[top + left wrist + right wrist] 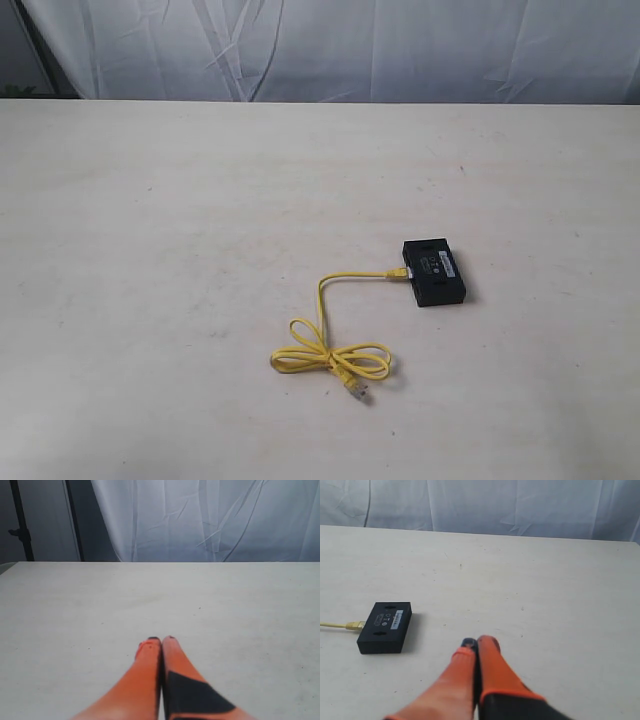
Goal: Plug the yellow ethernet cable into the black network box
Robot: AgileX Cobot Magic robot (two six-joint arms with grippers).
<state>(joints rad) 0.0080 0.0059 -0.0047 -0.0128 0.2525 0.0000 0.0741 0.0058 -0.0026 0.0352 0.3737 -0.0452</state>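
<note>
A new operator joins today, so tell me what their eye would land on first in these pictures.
The bright yellow ethernet cable stands out on the pale table, looped near the front centre of the exterior view. Its far end meets the left side of the black network box, just right of centre. In the wrist views, the left gripper and right gripper are orange, shut and hold nothing.

The pale table (150, 250) carries the black network box (435, 272) and the yellow ethernet cable (325, 350), one end plugged into the box.
</note>
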